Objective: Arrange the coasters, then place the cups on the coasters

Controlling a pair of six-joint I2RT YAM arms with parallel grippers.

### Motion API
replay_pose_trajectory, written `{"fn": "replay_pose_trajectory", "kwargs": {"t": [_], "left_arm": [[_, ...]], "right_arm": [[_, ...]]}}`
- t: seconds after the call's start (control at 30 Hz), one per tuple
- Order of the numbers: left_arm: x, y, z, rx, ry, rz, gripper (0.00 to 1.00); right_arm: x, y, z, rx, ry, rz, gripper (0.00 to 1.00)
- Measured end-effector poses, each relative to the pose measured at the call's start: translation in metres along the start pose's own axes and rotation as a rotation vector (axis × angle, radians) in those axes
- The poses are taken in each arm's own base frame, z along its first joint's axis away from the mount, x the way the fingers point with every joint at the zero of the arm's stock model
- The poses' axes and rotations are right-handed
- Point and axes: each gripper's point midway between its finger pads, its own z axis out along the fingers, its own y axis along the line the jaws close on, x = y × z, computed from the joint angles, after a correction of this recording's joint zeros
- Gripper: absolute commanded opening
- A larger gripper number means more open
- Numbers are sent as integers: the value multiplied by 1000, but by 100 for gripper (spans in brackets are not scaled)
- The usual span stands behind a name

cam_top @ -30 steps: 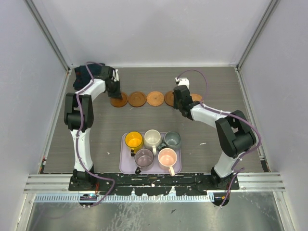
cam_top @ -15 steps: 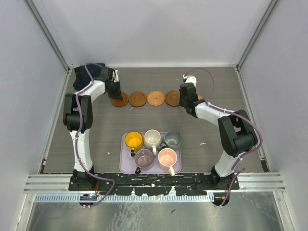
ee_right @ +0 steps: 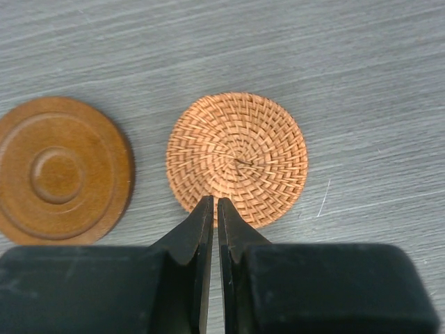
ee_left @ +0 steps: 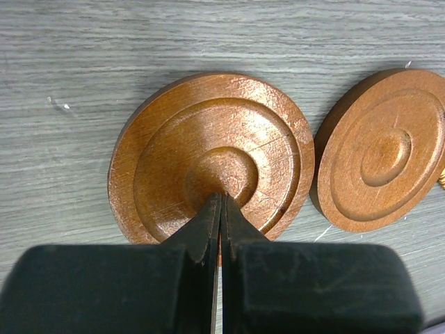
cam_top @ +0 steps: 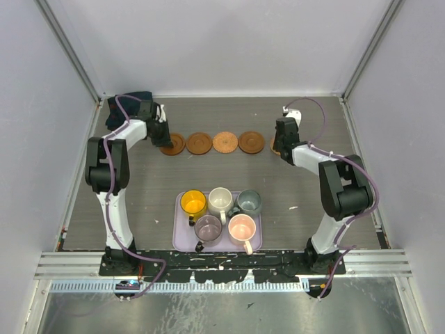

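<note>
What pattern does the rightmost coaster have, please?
The rightmost coaster is orange woven wicker, unlike its ringed wooden neighbour; clearest in the right wrist view.

Open tabletop point(cam_top: 139, 188) between coaster row point(cam_top: 225, 142) and tray point(cam_top: 179, 240) packed with cups point(cam_top: 221, 200)

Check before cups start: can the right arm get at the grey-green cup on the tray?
Probably yes: the grey-green cup sits at the far right corner of the tray, nothing above it, and the right gripper holds nothing.
</note>
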Motion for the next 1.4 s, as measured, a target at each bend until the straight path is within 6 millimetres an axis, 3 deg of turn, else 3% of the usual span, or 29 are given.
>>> {"fn": "replay_pose_trajectory", "kwargs": {"t": [0.33,0.8,0.87,1.1,1.4], "left_arm": [[4,6,-4,-1,-3,-26,0],[5,32,-14,-19,-7,-85,0],[5,32,-14,-12,-8,-87,1],[2,28,-14,30,-15,-104,17],[-3,19,-13,81,-30,-105,20]], "right_arm": [[31,-11,21,34,89,-11,13],[30,-6,28,19,100,-8,13],[31,-5,29,17,105,-6,13],[30,1,33,1,117,6,13],[29,6,35,-25,124,22,12]]}}
